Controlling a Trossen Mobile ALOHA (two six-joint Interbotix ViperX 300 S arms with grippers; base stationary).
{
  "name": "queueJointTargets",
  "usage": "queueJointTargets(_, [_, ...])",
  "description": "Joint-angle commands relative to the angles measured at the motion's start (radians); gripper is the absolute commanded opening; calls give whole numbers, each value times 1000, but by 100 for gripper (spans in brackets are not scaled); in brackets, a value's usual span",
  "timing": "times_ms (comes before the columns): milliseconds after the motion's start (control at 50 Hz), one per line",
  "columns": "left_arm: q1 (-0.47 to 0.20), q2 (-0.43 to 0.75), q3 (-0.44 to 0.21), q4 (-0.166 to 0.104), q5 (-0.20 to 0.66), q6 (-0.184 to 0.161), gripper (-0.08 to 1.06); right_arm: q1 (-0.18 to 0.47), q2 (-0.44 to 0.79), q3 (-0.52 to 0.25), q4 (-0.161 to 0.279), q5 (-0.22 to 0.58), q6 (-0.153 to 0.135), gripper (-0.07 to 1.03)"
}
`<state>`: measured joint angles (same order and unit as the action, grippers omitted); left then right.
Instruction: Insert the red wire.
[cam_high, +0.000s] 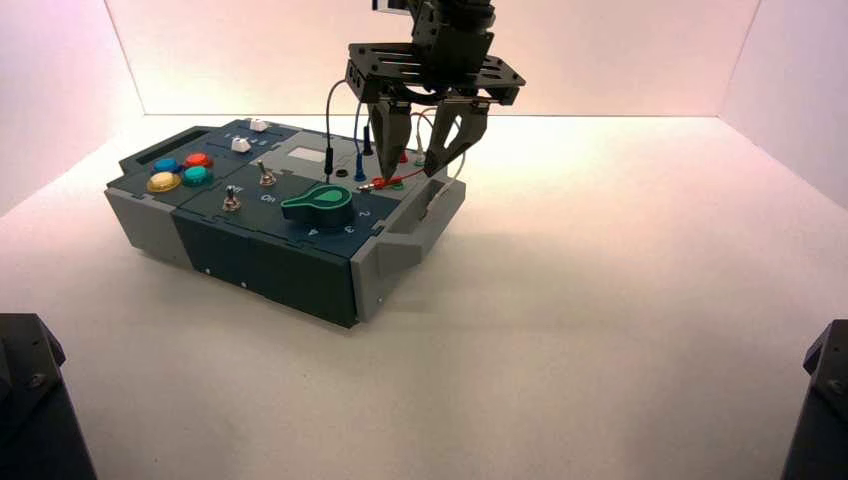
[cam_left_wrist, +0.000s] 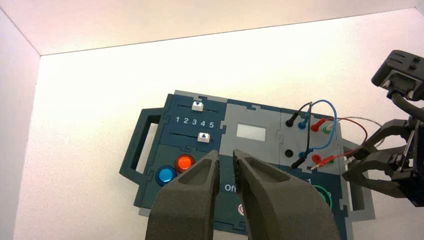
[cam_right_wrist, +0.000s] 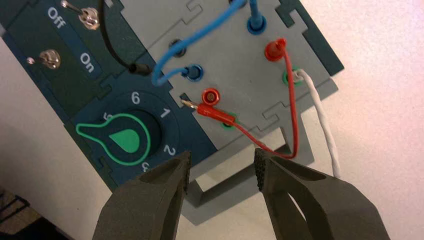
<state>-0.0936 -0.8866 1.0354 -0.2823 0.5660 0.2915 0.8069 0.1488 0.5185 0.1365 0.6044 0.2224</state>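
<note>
The red wire (cam_right_wrist: 293, 120) has one red plug (cam_right_wrist: 275, 50) standing in a socket at the box's far right corner. Its other plug (cam_right_wrist: 216, 114) lies loose on the grey panel, its metal tip beside an empty red socket (cam_right_wrist: 210, 95). My right gripper (cam_right_wrist: 222, 167) hangs open over the box's right end by the grey handle (cam_right_wrist: 220, 175), with nothing between its fingers. The wire's loop passes close to one fingertip (cam_right_wrist: 262, 167). From above, the right gripper (cam_high: 410, 172) is beside the loose plug (cam_high: 380, 183). My left gripper (cam_left_wrist: 226, 160) waits well back from the box, its jaws a narrow gap apart and empty.
A blue lead (cam_right_wrist: 200, 37), a black lead (cam_right_wrist: 112, 47) and a white lead (cam_right_wrist: 322, 120) are plugged into the same panel. The green knob (cam_high: 318, 205), two toggle switches (cam_right_wrist: 47, 57), coloured buttons (cam_high: 180, 172) and two sliders (cam_left_wrist: 200, 121) fill the rest of the box.
</note>
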Motion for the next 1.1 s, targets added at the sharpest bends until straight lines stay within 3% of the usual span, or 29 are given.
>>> queueJointTargets(20, [2,3,-12,0,-6,2,17,-3,-46,-6,2,-9,5,66])
queueJointTargets(1100, [2,-12,-9,2,-9,2,17,-3,-6,-11,2,-124,-5,67])
